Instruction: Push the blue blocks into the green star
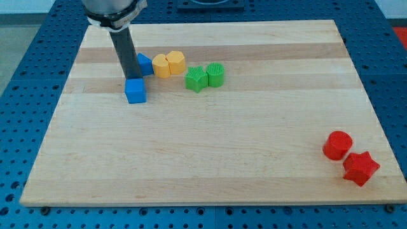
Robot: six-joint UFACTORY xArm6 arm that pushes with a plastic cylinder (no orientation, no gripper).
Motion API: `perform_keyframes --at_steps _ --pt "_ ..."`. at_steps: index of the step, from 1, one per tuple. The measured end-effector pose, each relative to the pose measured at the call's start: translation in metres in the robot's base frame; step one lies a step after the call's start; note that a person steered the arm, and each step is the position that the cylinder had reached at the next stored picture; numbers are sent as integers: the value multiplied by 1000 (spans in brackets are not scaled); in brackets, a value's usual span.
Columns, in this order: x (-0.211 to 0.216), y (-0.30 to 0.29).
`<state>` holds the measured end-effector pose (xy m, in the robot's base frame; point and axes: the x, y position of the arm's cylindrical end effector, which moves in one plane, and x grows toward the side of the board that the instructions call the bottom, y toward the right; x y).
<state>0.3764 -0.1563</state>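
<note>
The green star point(196, 78) lies on the wooden board in the upper middle of the view, touching a green cylinder point(215, 74) on its right. A blue cube point(135, 91) sits to the star's left and slightly lower. A blue triangular block point(144, 64) lies above the cube, partly hidden behind my rod. My tip point(129, 81) stands at the cube's upper left edge, touching or nearly touching it, with the blue triangular block just to its right.
Two yellow blocks point(161, 65) point(176, 62) sit side by side between the blue triangular block and the green star. A red cylinder point(337, 145) and a red star point(360, 168) lie at the view's lower right, near the board's edge point(210, 204).
</note>
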Motion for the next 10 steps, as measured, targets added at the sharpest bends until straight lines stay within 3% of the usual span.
perform_keyframes --at_steps 2,4,5,10 --pt "-32 -20" --pt "-137 -53" --pt "-149 -31" --pt "24 -12"
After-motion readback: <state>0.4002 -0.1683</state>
